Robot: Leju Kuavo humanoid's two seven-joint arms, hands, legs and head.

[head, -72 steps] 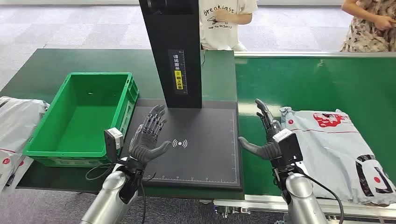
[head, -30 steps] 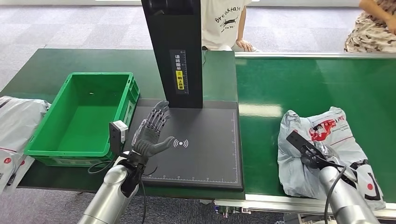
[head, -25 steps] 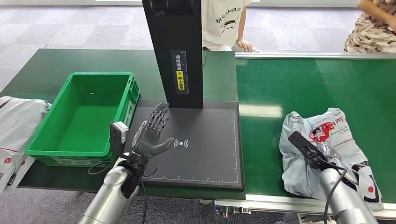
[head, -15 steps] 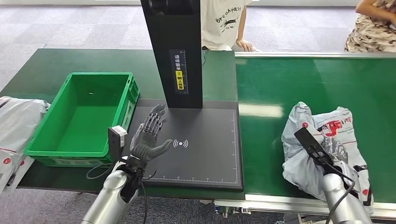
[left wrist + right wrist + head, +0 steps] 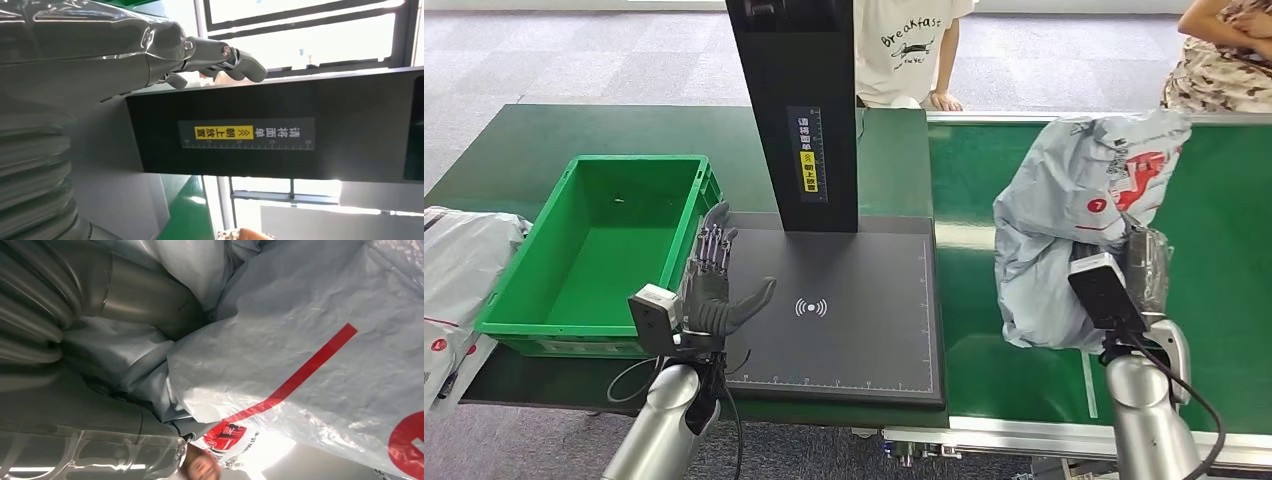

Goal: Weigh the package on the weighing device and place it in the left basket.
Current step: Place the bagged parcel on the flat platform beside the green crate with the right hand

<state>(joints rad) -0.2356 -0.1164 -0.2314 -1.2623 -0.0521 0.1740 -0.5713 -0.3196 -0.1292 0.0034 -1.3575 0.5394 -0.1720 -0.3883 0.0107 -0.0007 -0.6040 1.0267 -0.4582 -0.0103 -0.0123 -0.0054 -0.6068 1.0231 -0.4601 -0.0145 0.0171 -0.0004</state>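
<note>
The package (image 5: 1074, 210) is a crumpled grey plastic mailer with red print. It hangs in the air above the green conveyor belt (image 5: 1024, 180), gripped by my right hand (image 5: 1146, 265), whose fingers are mostly buried in its folds (image 5: 300, 340). The weighing device is a black flat plate (image 5: 844, 310) with a tall black column (image 5: 809, 110) behind it. My left hand (image 5: 714, 285) is held open and upright over the plate's left edge, holding nothing. The green basket (image 5: 599, 250) stands to the left of the plate, with nothing in it.
Two people stand behind the tables, one in a white shirt (image 5: 904, 45) and one at the far right (image 5: 1224, 50). Another grey mailer (image 5: 459, 270) lies at the left, beside the basket. The column (image 5: 250, 135) rises close beside my left hand.
My right hand has lifted the package off the belt, up and slightly to the left. My left hand has shifted left toward the basket's edge.
</note>
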